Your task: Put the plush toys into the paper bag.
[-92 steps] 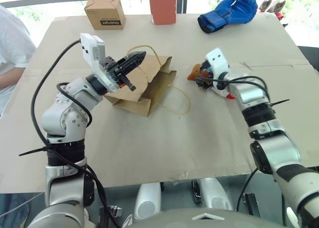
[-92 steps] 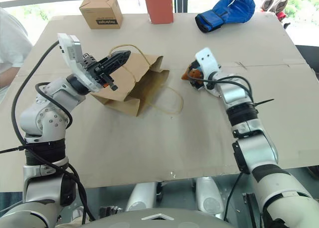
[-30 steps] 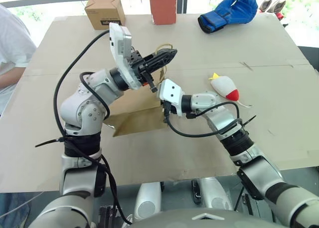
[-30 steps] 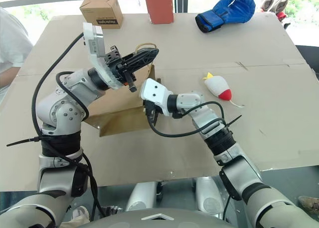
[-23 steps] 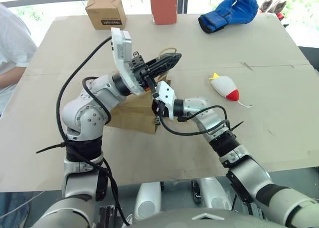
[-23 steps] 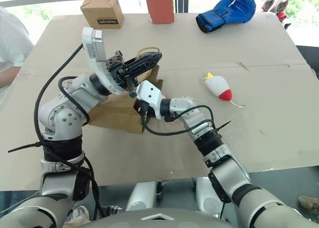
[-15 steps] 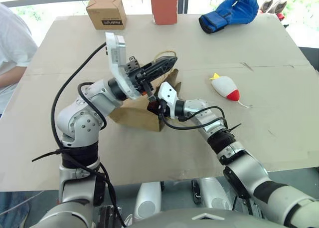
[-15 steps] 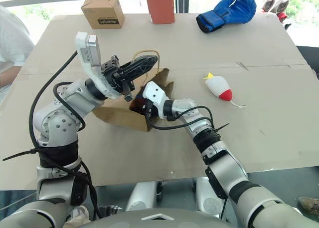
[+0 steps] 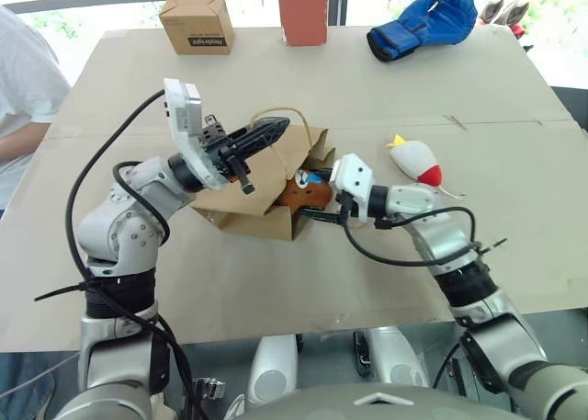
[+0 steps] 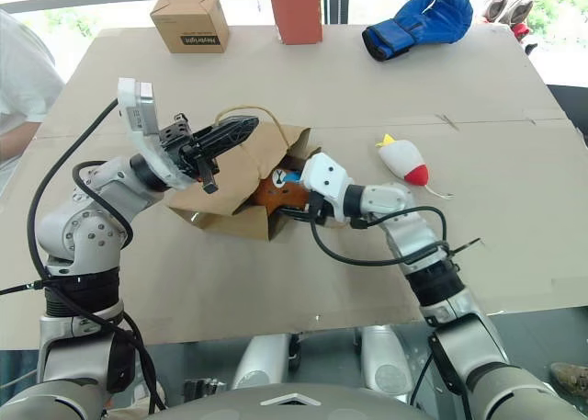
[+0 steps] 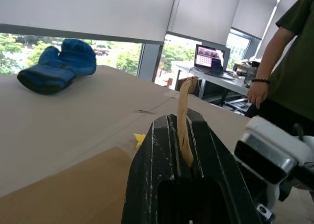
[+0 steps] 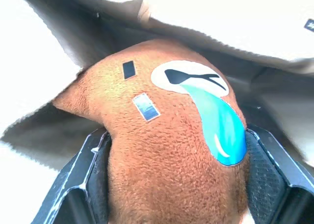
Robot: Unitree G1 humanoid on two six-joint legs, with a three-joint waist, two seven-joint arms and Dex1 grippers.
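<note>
Two toys in play, one now at the bag. Since a second ago the right gripper (image 9: 317,213) has pulled back toward the robot's right and its fingers have spread; the brown plush (image 9: 303,191) sits in the mouth of the paper bag (image 9: 253,186), partly poking out. In the right wrist view the brown plush (image 12: 171,150) lies between two wide-set black fingers (image 12: 88,185), fuzzy pile touching both pads, so looks like release is underway, not a firm grip; can't be sure it is fully let go. A second ago the bag already lay tipped on its side with the right gripper at its mouth; it still lies that way, mouth facing the right arm. Left gripper (image 9: 271,130) is clamped tight on the bag's twisted-paper handle (image 11: 184,121), holding the top edge up off the table (image 9: 276,282).

Meaning for task: first toy roughly delivered but shallow, may roll out if the bag shifts. Second toy, the white plush (image 9: 418,161), lies on the table well apart from the bag, near the right forearm, untouched. About half done.

Materials: bag is stiff creased kraft paper, sawtooth-cut rim, handle a tan twisted cord. Brown plush is round, short furry nap, with a white eye patch and a glossy blue teardrop. White plush is oblong, smooth, red tip, small yellow end. Table top is flat cardboard sheeting.
</note>
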